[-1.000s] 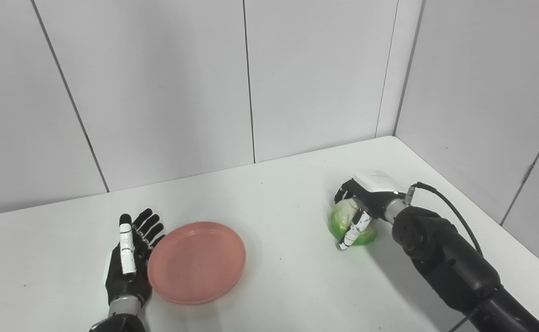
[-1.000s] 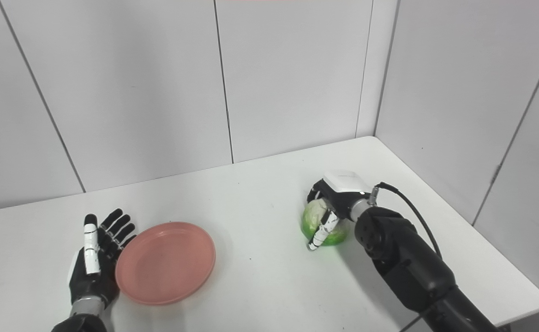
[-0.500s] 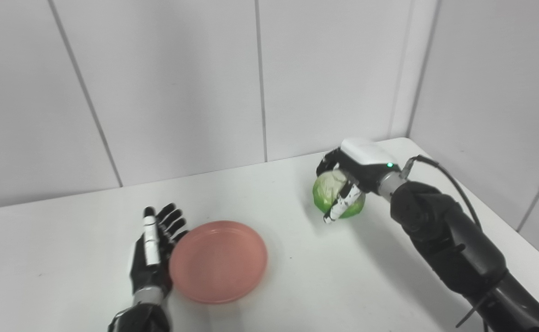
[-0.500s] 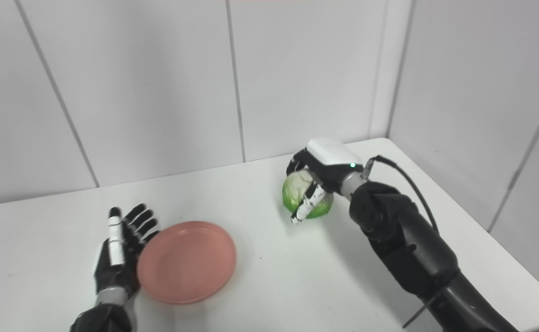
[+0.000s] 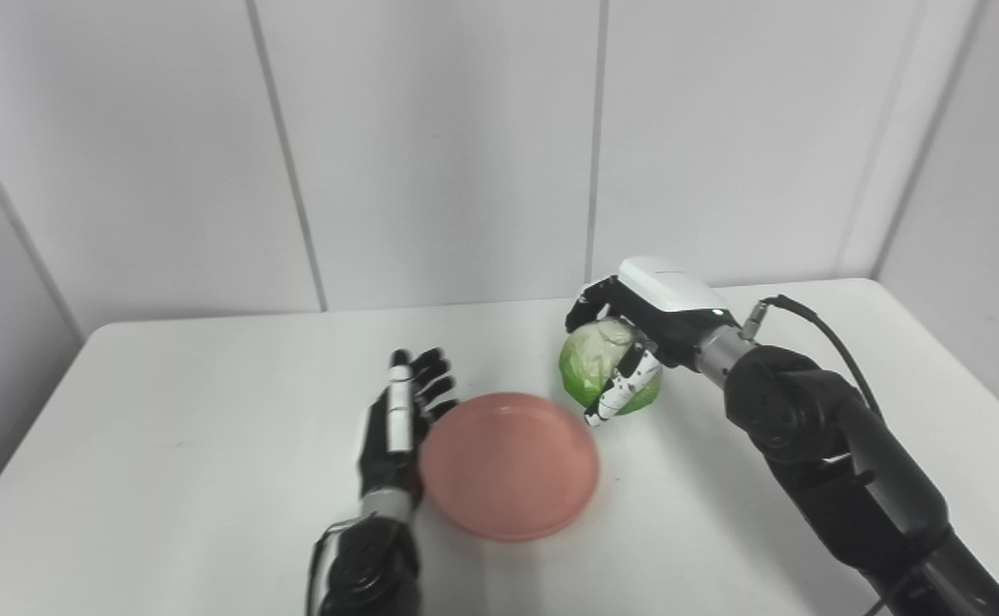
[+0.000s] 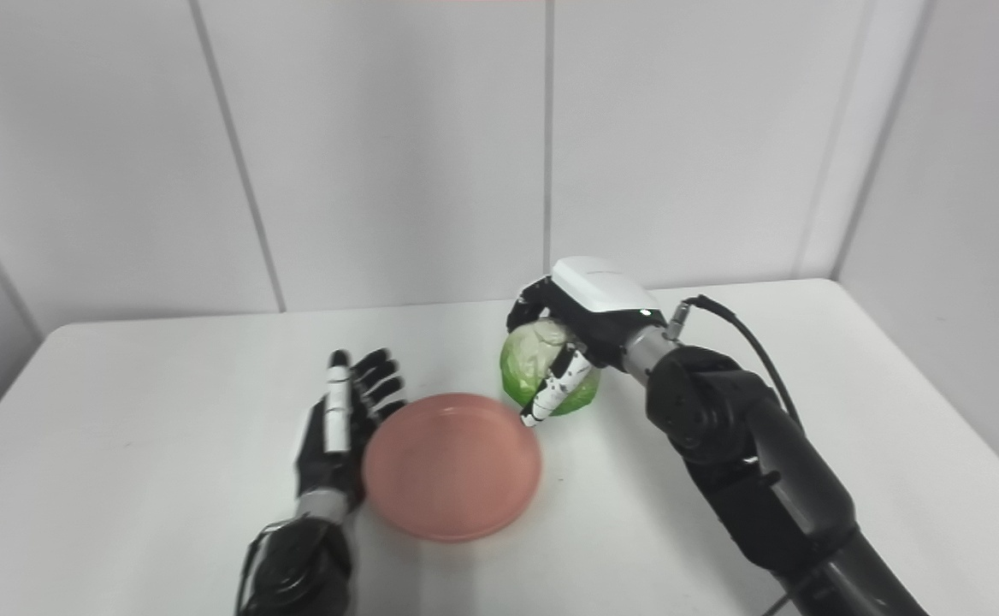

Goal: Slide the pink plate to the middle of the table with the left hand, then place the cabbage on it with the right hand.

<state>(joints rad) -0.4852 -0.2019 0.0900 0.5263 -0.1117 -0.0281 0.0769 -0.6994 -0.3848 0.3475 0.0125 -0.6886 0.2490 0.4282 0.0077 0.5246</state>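
Note:
The pink plate (image 5: 508,462) lies flat near the middle of the white table (image 5: 166,428). My left hand (image 5: 397,423) rests open against the plate's left rim, fingers stretched out toward the wall. My right hand (image 5: 636,329) is shut on the green cabbage (image 5: 589,368) and holds it above the table, just past the plate's far right rim. The hand's white back is above and to the right of the cabbage. In the right eye view the cabbage (image 6: 529,364) hangs beside the plate (image 6: 452,466).
White wall panels (image 5: 431,145) close off the back of the table and the right side. A black cable (image 5: 816,329) loops off my right wrist. The table's left edge (image 5: 20,445) shows in view.
My right hand has lifted the cabbage off the table and carried it left toward the plate. The camera has swung, so the whole scene sits further right. The left hand stays by the plate.

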